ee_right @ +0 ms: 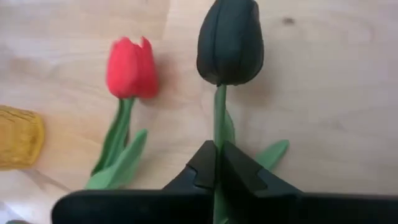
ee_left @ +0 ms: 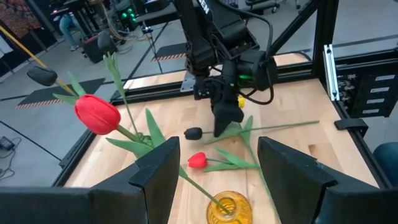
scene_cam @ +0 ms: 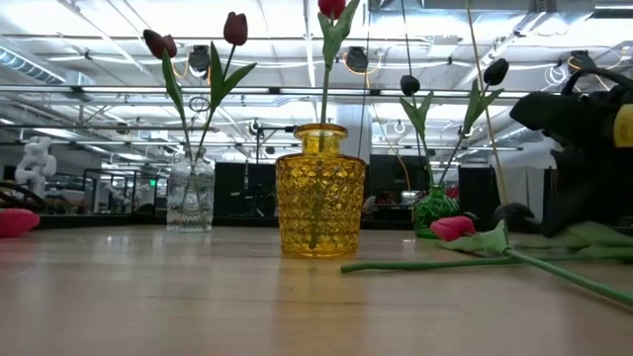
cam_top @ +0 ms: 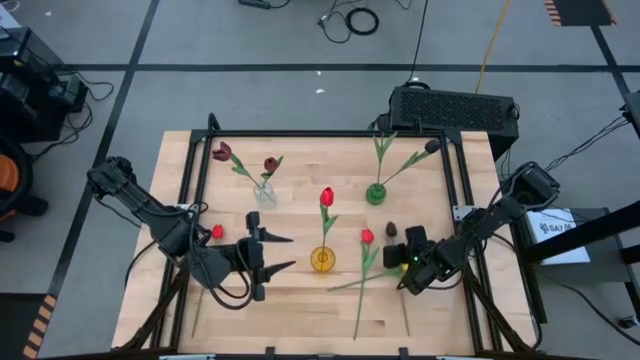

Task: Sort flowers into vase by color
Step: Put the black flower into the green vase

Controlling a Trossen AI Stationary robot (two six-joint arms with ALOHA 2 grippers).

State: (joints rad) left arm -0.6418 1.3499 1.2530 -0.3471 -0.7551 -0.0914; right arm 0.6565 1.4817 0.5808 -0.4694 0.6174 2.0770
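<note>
A near-black tulip (cam_top: 391, 230) lies on the table, its stem running toward the near edge. My right gripper (ee_right: 215, 163) is over it, shut on the stem. A red tulip (cam_top: 367, 237) lies just left of it on the wood. The yellow vase (cam_top: 322, 260) holds one red tulip (cam_top: 327, 196). The clear vase (cam_top: 264, 193) holds two maroon tulips, and the green vase (cam_top: 375, 193) holds two dark ones. My left gripper (cam_top: 272, 254) is open left of the yellow vase, pointing at it. Another red tulip (cam_top: 217, 232) lies by the left arm. My right gripper pinches the near-black tulip's stem (ee_right: 219, 118) between its two fingers, a short way below the head. The fingers (ee_left: 222, 123) come down from above and lie across the stem. The head (ee_left: 193, 133) and the long stem (ee_left: 292, 126) look to lie on the table.
A black frame rail (cam_top: 300, 133) runs around the table. A dark box (cam_top: 455, 108) sits beyond the far edge. The three vases stand in the table's middle and far part. Bare wood (cam_top: 290, 320) shows along the near edge.
</note>
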